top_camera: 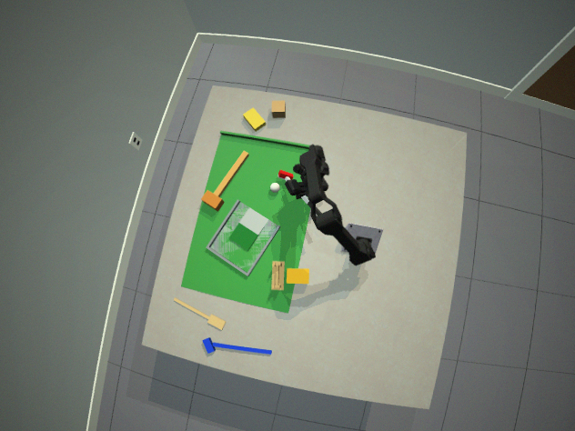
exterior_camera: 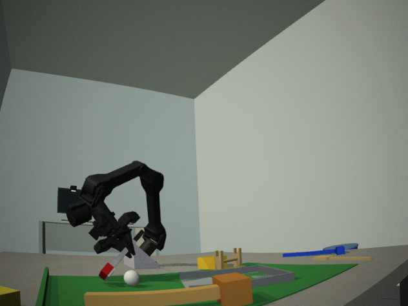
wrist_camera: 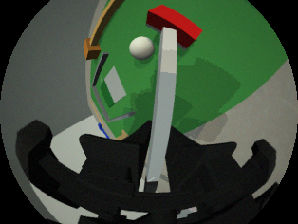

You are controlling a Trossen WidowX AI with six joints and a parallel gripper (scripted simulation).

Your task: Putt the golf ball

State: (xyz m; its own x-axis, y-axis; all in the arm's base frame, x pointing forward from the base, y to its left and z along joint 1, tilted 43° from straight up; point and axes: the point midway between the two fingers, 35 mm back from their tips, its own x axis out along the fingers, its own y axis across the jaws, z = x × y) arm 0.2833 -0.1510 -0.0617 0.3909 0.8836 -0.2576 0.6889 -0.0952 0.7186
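My gripper [exterior_camera: 129, 252] [wrist_camera: 157, 123] is shut on the pale shaft of the red putter [top_camera: 285, 174] [exterior_camera: 106, 271] [wrist_camera: 173, 24]. The shaft slants down from the fingers, and the red head is low over the green mat [top_camera: 199, 274] [exterior_camera: 75, 285] [wrist_camera: 223, 47]. The white golf ball [top_camera: 275, 187] [exterior_camera: 132, 278] [wrist_camera: 141, 47] rests on the mat beside the head, with a small gap. The head is on the ball's side away from the ramp. The pale ramp [top_camera: 253, 220] [wrist_camera: 117, 84] adjoins the raised green [top_camera: 244, 236] inside a grey frame [top_camera: 226, 263] [exterior_camera: 278, 280].
An orange mallet [top_camera: 212, 200] [exterior_camera: 232, 289] lies left of the ball in the top view. A green rail [top_camera: 264, 140] edges the mat. A wooden rack [top_camera: 277, 275] and yellow block [top_camera: 297, 275] stand near the frame. A blue mallet [top_camera: 241, 348] lies off the mat.
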